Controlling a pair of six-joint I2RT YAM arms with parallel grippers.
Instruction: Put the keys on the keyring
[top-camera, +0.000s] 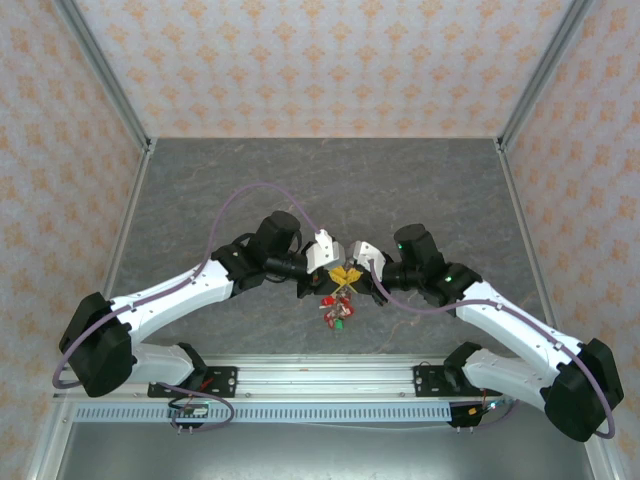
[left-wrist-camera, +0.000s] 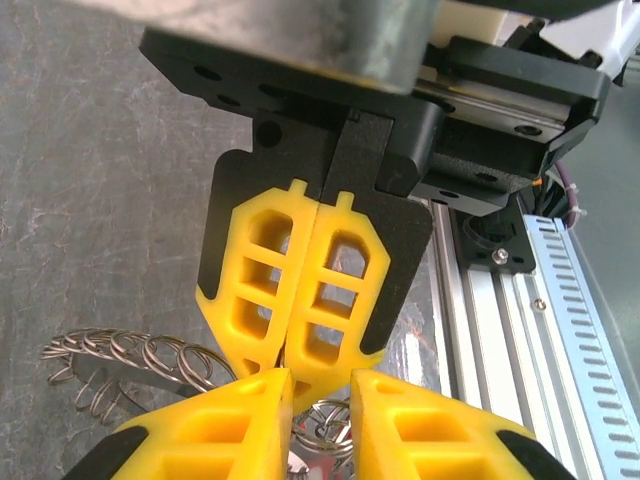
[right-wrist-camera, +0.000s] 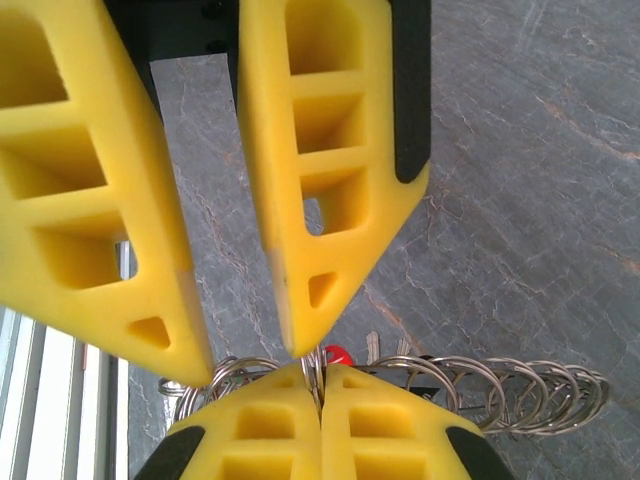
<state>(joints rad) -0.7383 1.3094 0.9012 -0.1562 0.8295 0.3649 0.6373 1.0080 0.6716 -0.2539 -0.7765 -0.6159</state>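
Right pincer (right-wrist-camera: 320, 372): nearest the lens in its own wrist view. Its fingers are pressed fully together, with a thin wire loop of the keyring (right-wrist-camera: 510, 388) nipped in the seam at the tips.
Left pincer (left-wrist-camera: 320, 378): the fingers are narrowed but apart, with wire loops lying in the gap. Whether they pinch the wire or only bracket it I cannot tell.
Keyring: held well above the grey surface (top-camera: 330, 190), between the two pincers, its row of small loops trailing off to one side.
Keys (top-camera: 335, 310): one bunch with red and green tags, just on the near side of the pincer tips (a red tag (right-wrist-camera: 338, 353) peeks out right behind the right pincer's tips). Whether they hang from the ring or lie under it is not clear.
Done: judging by that one bunch, some keys are probably gathered at the ring.
Left: the threading itself looks to be in hand; no key can be confirmed as on.
Arm pose: both arms reach inward from their bases with elbows spread outward. The wrists are turned to face each other, and the pincers meet tip to tip over the near middle of the surface.
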